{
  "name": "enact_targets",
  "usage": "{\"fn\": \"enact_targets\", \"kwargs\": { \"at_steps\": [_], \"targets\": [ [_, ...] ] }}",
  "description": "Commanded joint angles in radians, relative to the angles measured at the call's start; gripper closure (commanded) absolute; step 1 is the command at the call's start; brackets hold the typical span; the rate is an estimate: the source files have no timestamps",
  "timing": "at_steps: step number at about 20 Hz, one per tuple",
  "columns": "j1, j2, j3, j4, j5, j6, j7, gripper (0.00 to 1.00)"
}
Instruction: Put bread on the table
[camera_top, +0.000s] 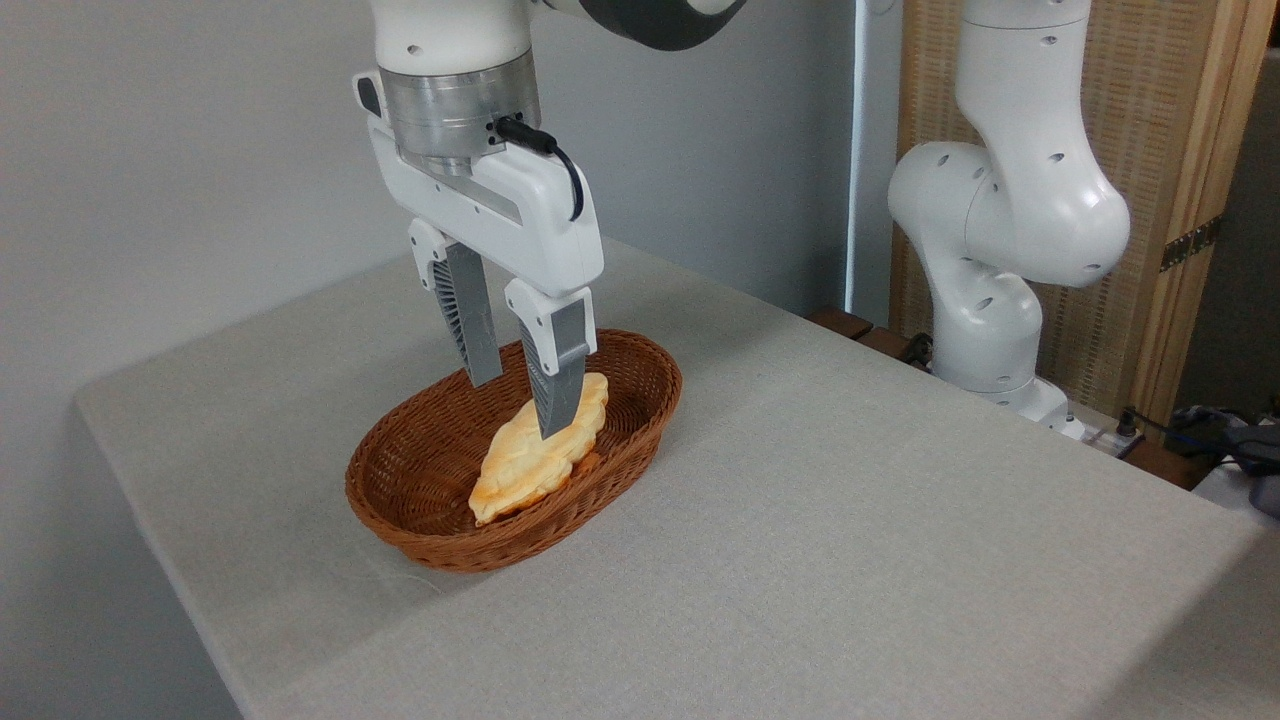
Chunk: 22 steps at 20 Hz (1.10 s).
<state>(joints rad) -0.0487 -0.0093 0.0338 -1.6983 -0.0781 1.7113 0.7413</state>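
The bread (538, 452) lies inside the brown wicker basket (420, 500), toward the basket's right-hand wall, with its far end propped up against the woven side and its near end lower on the basket floor. Its long axis runs from the lower left to the upper right of the picture, roughly in line with the basket's own long axis. The near tip, toasted golden-orange, points toward the lower left; the far end, paler and lobed, points up toward the basket's back rim. The surface shows a braided pattern, cream in the middle and browner at the edges.

The basket is oval and stands on the counter (850, 520), which is covered in light grey-beige cloth.

The gripper (518, 408) hangs over the basket, tilted slightly, its jaws parted with a clear gap between them and holding nothing. The near finger (556, 385) reaches down in front of the upper half of the bread, its tip overlapping the pastry in this view; whether it touches cannot be told. The far finger (470, 325) ends over the basket's interior, behind and to the left of the bread.

The white base of the arm (1000, 230) stands beyond the counter's right-hand far edge, in front of a wooden-framed screen (1190, 150)
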Motion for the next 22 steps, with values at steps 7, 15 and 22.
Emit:
{"fn": "enact_targets", "kwargs": {
  "at_steps": [7,15,22],
  "targets": [
    [-0.005,0.003,0.011,0.005,0.009,-0.021,0.012,0.00],
    [-0.017,0.057,-0.008,0.005,-0.003,-0.024,-0.028,0.00],
    [-0.068,0.112,-0.011,0.005,-0.003,-0.022,-0.241,0.00]
  ]
}}
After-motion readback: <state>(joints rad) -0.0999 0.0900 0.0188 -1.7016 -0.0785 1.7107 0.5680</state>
